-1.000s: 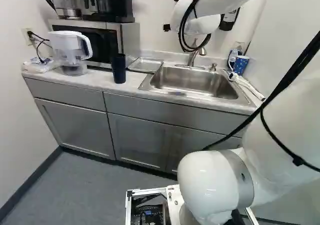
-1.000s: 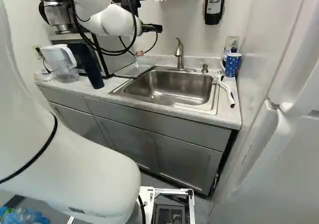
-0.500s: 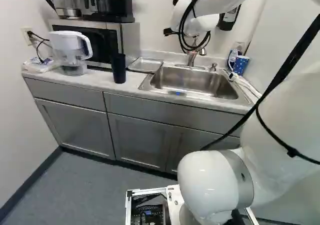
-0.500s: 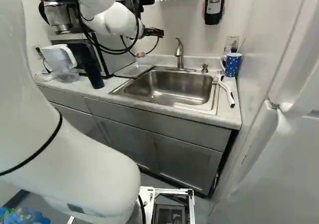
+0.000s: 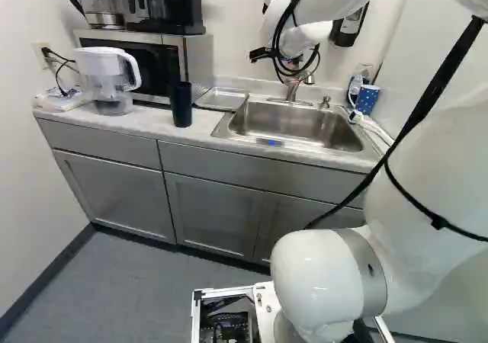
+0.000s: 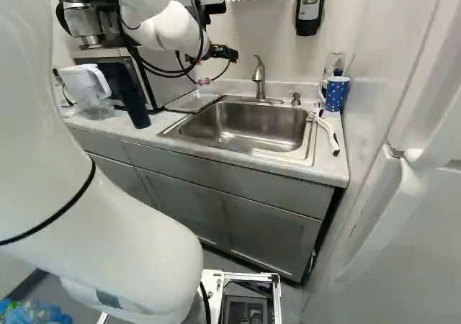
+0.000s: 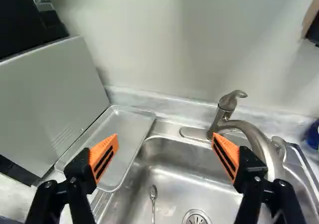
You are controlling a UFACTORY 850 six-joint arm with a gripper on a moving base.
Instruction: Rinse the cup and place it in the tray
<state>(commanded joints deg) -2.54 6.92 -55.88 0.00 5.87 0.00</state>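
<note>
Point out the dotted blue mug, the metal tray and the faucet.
Dotted blue mug (image 6: 337,95): right base view, side of its body.
Metal tray (image 7: 125,128): wrist view, flat inside.
Faucet (image 7: 259,140): wrist view, curved spout.

One sink (image 6: 241,128) — one faucet (image 6: 260,78) behind it, one spoon (image 7: 153,192) in it, one tray (image 7: 123,129) beside it, one dark tumbler (image 5: 181,105) and one dotted mug (image 6: 336,95) on opposite sides.

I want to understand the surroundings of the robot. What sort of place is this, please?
Probably a kitchenette or break-room corner: a sink with a faucet is set into the counter, and a coffee maker stands on a microwave.
</note>
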